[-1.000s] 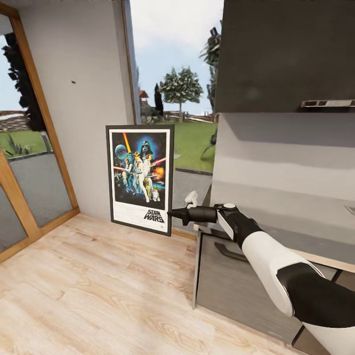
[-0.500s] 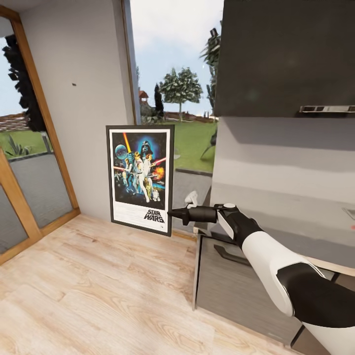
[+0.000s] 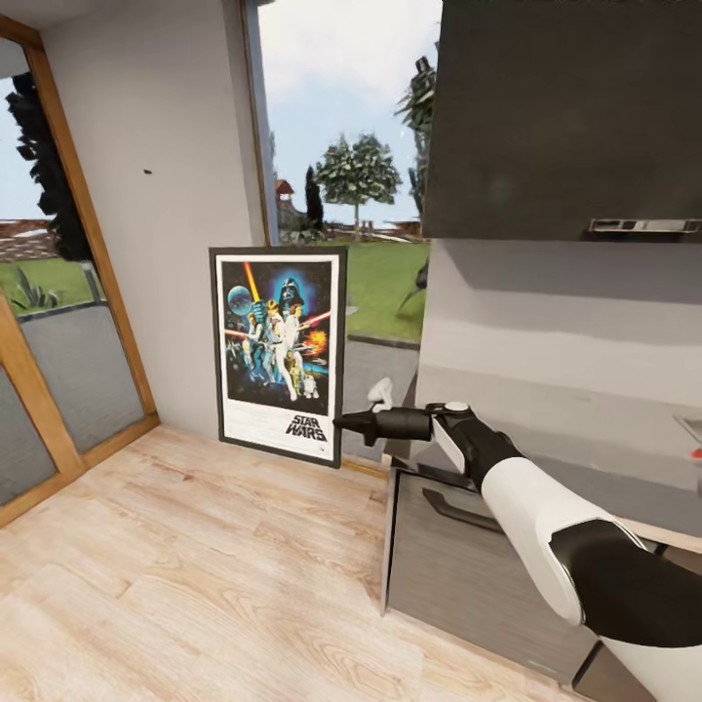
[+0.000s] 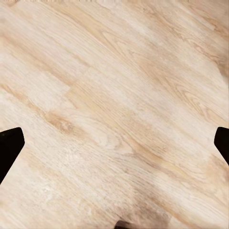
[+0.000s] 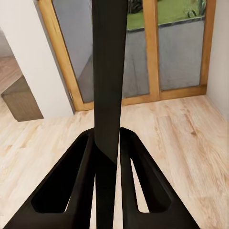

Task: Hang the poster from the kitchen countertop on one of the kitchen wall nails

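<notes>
Here the right gripper's fingers (image 5: 86, 191) are clamping the poster (image 3: 278, 353) by its lower right frame edge, holding it upright above the floor, below the wall nail (image 3: 147, 173). Stiff, light, likely swinging from this corner grip.

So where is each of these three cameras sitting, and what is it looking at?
Head view: on the robot's head, facing the wall nail, the poster and the right arm holding it.
Left wrist view: by the left gripper, facing the wooden floor, fingers apart.
Right wrist view: by the right gripper, fingers pinching the poster's edge.
Shared: poster and floor.
</notes>
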Controlling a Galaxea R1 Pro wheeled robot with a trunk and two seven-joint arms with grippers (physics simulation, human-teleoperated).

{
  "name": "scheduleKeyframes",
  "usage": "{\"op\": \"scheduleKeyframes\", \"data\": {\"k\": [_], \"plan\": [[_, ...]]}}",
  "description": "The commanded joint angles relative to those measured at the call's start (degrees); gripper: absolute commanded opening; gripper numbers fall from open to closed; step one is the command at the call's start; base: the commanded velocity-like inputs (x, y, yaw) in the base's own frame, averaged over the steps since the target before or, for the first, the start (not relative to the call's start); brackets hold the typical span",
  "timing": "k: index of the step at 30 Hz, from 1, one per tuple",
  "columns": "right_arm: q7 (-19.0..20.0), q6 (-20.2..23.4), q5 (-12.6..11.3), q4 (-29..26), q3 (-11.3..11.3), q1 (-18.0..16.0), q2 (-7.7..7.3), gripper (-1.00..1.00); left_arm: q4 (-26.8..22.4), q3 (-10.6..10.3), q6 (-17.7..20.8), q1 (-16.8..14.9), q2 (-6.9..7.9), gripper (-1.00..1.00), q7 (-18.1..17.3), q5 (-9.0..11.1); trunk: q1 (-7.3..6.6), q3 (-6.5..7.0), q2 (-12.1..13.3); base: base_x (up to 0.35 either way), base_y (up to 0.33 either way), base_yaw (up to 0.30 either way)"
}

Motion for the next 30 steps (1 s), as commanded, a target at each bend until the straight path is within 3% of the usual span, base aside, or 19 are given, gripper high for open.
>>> {"op": "scheduleKeyframes", "data": {"k": [1, 4, 10, 14, 18, 30], "plan": [[0.73, 0.79, -0.69, 0.01, 0.25, -0.06, -0.11, -1.00, -0.03, 0.04, 0.15, 0.02, 0.00, 1.00, -0.35, 0.54, -0.22, 0.12, 0.37, 0.000, 0.000, 0.000], [2.31, 0.77, -0.66, -0.02, 0.17, -0.06, -0.54, -1.00, -0.03, 0.03, 0.15, 0.02, 0.00, 1.00, -0.35, 0.53, -0.88, 0.66, 1.57, 0.000, 0.000, 0.000], [5.08, 0.80, -0.76, -0.06, 0.00, -0.06, -3.35, -1.00, -0.03, 0.08, 0.14, 0.02, 0.00, 1.00, -0.35, 0.56, -2.19, 1.74, 3.98, 0.000, 0.000, 0.000], [8.59, 0.93, -0.80, -0.80, -0.08, -0.06, -6.57, -1.00, -0.03, 0.05, 0.14, 0.02, 0.00, 1.00, -0.35, 0.57, -3.07, 2.46, 5.58, 0.000, 0.000, 0.000], [9.87, 0.98, -0.86, -1.08, -0.02, -0.06, -8.10, -1.00, -0.03, 0.01, 0.14, 0.02, 0.00, 1.00, -0.35, 0.56, -3.95, 3.17, 7.19, 0.000, 0.000, 0.000], [9.51, 0.59, -0.80, -1.15, 0.00, -0.06, -8.34, -1.00, -0.04, 0.00, 0.14, 0.02, 0.00, 1.00, -0.35, 0.57, -6.59, 5.33, 12.00, 0.000, 0.000, 0.000]]}}
